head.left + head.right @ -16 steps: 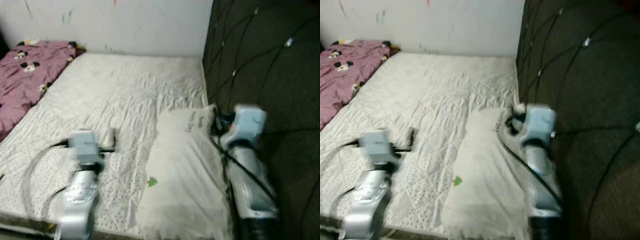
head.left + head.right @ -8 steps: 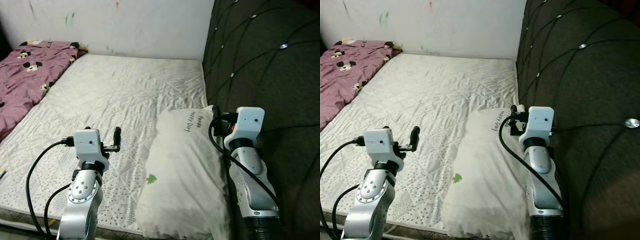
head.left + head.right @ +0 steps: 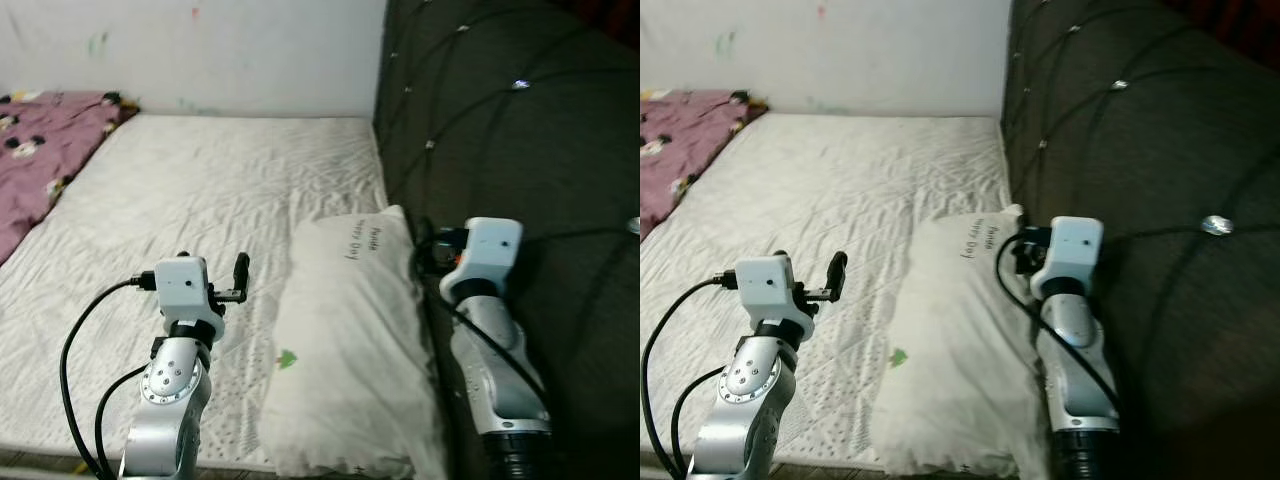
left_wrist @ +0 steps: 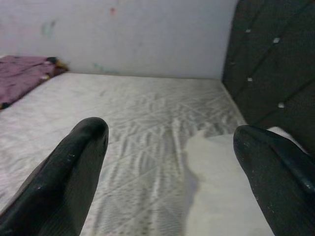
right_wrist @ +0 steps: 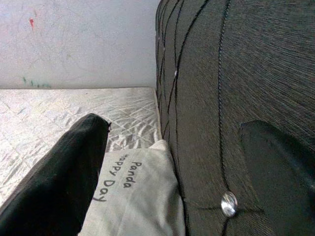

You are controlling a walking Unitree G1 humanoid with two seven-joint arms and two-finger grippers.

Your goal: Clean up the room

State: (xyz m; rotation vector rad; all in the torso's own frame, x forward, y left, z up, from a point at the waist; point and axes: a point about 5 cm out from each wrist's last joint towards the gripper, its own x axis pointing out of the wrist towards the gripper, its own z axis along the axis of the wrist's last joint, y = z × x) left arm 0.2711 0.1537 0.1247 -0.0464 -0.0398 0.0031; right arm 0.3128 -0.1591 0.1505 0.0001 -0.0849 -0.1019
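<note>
A white pillow [image 3: 345, 340] printed "Panda Happy Day" lies on the white quilted mattress [image 3: 200, 190], its long side against the dark tufted headboard [image 3: 500, 130]. My left gripper [image 4: 170, 132] hovers open over the mattress just left of the pillow, nothing between its black fingers [image 4: 78, 162]. My right gripper [image 5: 174, 130] is open at the pillow's far right corner. One finger [image 5: 64, 177] is over the pillow edge and the other is close against the headboard. In the left eye view the right wrist [image 3: 485, 255] hides most of those fingers.
A purple cartoon-print blanket [image 3: 40, 150] is bunched at the mattress's far left. A white wall [image 3: 200, 50] with small paint marks runs behind the bed. The headboard closes off the right side. The mattress's front edge [image 3: 60, 455] is just below my arms.
The whole picture has slid left, so the camera has turned right, and the blur has cleared. Both arms keep about the same pose and the pillow has not moved.
</note>
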